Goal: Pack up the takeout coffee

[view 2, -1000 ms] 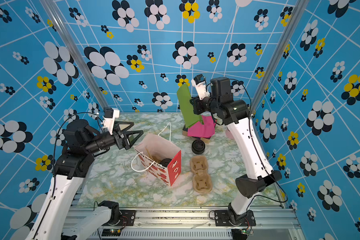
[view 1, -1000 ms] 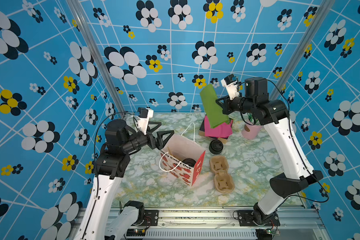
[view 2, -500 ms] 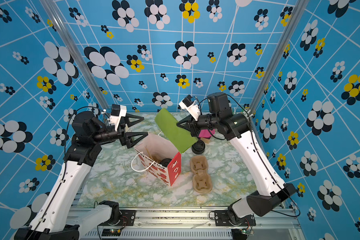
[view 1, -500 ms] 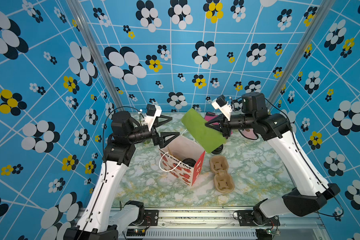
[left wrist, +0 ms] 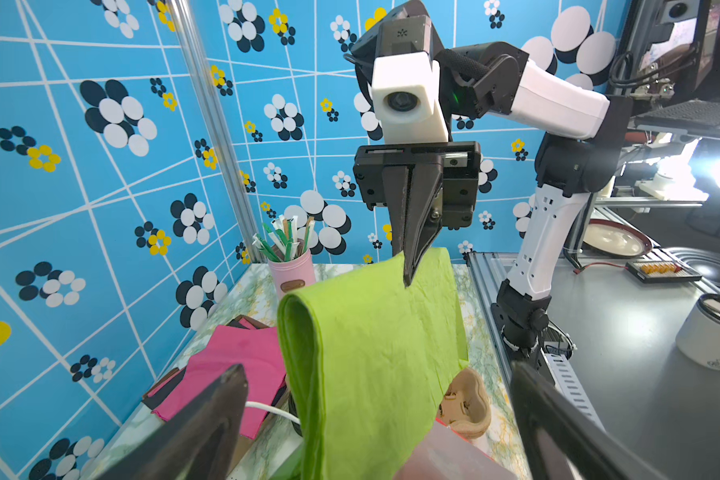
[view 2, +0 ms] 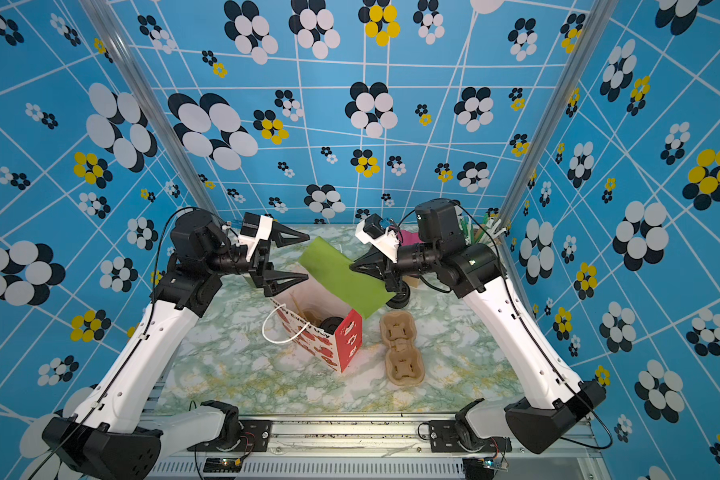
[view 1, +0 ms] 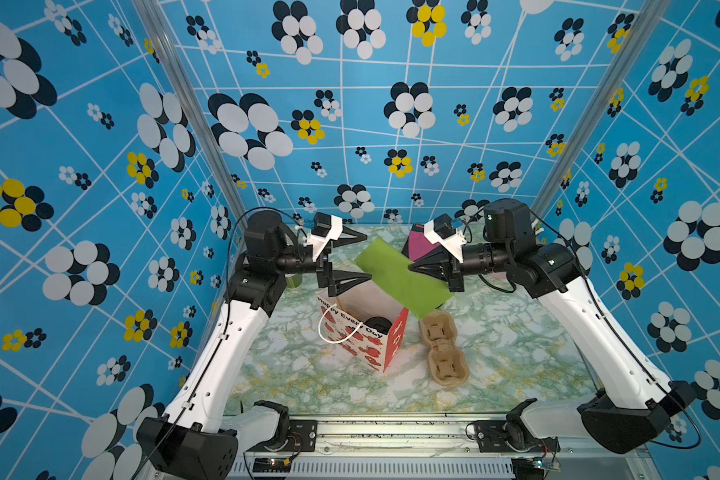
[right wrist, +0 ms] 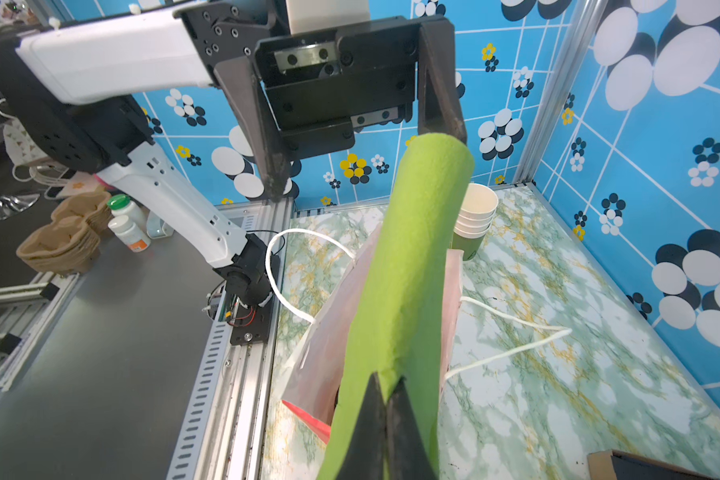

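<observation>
My right gripper [view 1: 410, 268] [right wrist: 385, 399] is shut on one edge of a folded green napkin [view 1: 400, 278] [left wrist: 371, 353]. It holds the napkin slanted above the open strawberry-print paper bag [view 1: 358, 343] [view 2: 308, 338]. Inside the bag the black lid of the takeout coffee [view 1: 378, 325] [view 2: 332, 323] shows beside a brown stick and brown cardboard. My left gripper [view 1: 368, 257] [left wrist: 375, 372] faces the right one with its jaws wide open. The napkin's folded free end reaches the gap between those fingertips, close to one finger [right wrist: 445, 116]. Nothing is clamped there.
A brown cardboard cup carrier [view 1: 443, 347] lies right of the bag. At the back are pink napkins [left wrist: 233, 357], a pink holder of stirrers [left wrist: 289, 270], a stack of black lids [view 2: 400, 297] and nested paper cups [right wrist: 474, 220]. The bag's white cord handles [right wrist: 512, 332] hang outward.
The right arm has swung the green napkin from the back down over the bag. The left gripper has risen and moved in toward the napkin's free end, staying open.
</observation>
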Robot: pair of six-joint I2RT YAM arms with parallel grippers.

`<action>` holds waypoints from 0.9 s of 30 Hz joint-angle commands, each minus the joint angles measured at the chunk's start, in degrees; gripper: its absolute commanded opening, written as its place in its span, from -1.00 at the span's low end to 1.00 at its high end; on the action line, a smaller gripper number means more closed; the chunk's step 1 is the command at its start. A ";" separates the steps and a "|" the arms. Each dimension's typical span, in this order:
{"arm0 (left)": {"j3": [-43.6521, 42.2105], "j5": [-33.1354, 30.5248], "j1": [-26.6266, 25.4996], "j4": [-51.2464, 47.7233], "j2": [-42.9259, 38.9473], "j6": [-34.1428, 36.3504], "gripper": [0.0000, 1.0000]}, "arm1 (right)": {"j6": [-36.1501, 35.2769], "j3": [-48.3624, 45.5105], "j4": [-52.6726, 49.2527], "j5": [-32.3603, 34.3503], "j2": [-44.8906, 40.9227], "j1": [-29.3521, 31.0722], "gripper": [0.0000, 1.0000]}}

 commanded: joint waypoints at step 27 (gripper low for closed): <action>5.51 1.61 -3.88 -18.73 5.92 18.96 0.06 | -12.70 2.83 -5.09 3.14 0.78 3.65 -1.00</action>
